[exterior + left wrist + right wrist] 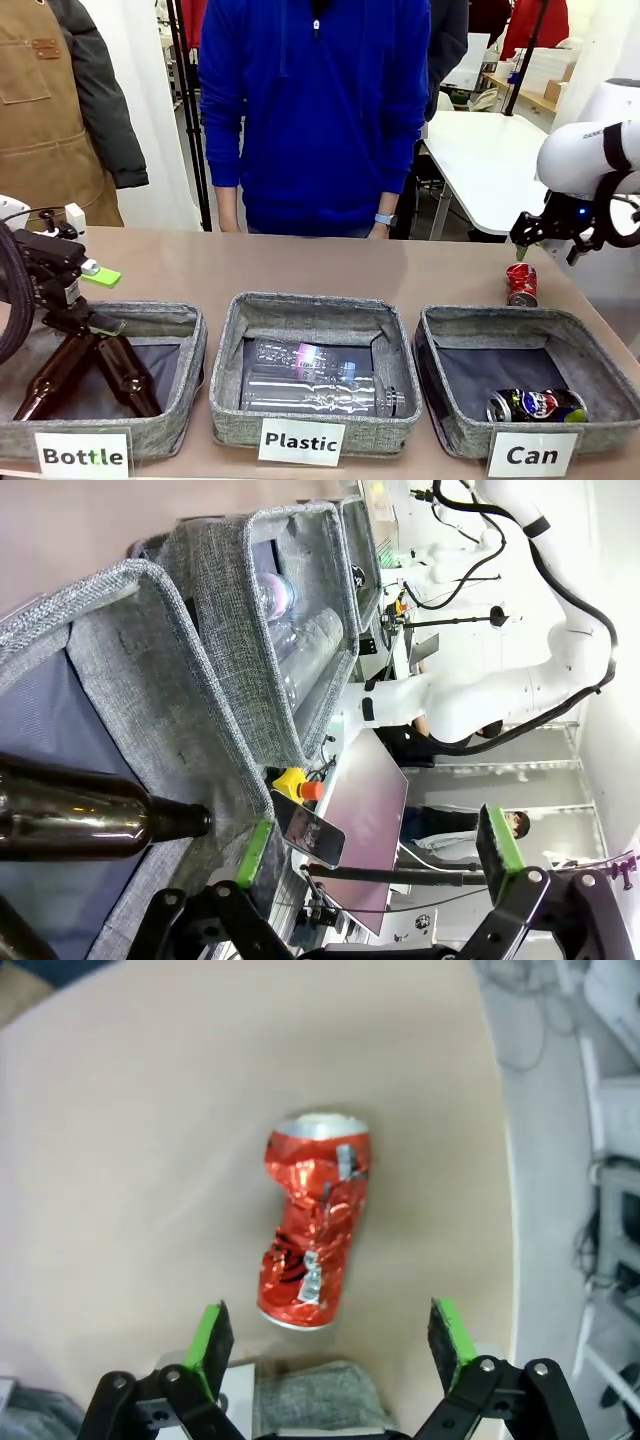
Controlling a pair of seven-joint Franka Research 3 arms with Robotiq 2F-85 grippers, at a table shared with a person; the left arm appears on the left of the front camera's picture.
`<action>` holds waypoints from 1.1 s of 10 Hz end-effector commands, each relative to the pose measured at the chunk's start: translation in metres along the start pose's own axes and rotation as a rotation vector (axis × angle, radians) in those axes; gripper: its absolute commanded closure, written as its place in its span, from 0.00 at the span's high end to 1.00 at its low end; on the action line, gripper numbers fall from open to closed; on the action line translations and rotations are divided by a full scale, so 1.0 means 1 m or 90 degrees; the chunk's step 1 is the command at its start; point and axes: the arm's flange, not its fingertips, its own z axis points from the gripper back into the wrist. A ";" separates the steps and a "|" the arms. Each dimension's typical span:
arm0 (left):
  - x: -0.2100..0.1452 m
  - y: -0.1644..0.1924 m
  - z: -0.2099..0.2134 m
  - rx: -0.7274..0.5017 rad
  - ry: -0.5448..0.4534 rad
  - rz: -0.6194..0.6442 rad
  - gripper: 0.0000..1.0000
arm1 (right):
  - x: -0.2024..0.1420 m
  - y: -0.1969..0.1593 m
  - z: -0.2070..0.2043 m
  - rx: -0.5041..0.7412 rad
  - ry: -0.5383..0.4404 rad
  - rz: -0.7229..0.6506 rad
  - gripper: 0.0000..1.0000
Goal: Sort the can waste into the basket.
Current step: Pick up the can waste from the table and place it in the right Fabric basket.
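The red can (312,1222), crushed, light and slippery, is best pinched across its dented waist; the right gripper (330,1338) hangs open above it; the left gripper (375,852) is open too

The table (300,265) is seen frontally across three bins; the red can (312,1222) is viewed closely from above, shared with the front view.

Three white labels (300,441) stand on the near walls of the grey bins. The middle bin (312,312), holding clear bottles, reads "Plastic"; the bin to its left (150,318) reads "Bottle"; the bin to its right (520,322) reads "Can". The logo on the blue can (535,405) inside the "Can" bin is Pepsi's.
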 end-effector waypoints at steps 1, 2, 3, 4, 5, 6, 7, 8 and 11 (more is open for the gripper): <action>-0.003 -0.003 0.004 -0.004 0.006 -0.003 1.00 | 0.007 0.002 -0.015 -0.001 0.035 -0.051 1.00; -0.003 -0.003 0.004 -0.004 0.006 -0.003 1.00 | 0.007 0.002 -0.021 0.008 0.042 -0.049 1.00; -0.003 -0.003 0.004 -0.004 0.006 -0.003 1.00 | 0.008 0.002 -0.024 0.016 0.042 -0.044 1.00; -0.003 -0.003 0.004 -0.004 0.006 -0.003 1.00 | 0.010 0.000 -0.027 0.021 0.047 -0.049 1.00; -0.003 -0.003 0.004 -0.004 0.006 -0.003 1.00 | 0.011 -0.002 -0.032 0.017 0.052 -0.051 1.00; -0.003 -0.003 0.004 -0.004 0.006 -0.003 1.00 | 0.013 -0.002 -0.038 0.019 0.055 -0.059 1.00; -0.003 -0.003 0.004 -0.004 0.006 -0.003 1.00 | 0.014 -0.001 -0.046 0.028 0.058 -0.059 1.00; -0.003 -0.003 0.004 -0.004 0.006 -0.003 1.00 | 0.015 0.002 -0.056 0.022 0.062 -0.068 1.00; -0.003 -0.003 0.004 -0.004 0.006 -0.003 1.00 | 0.020 0.007 -0.076 0.040 0.046 -0.092 1.00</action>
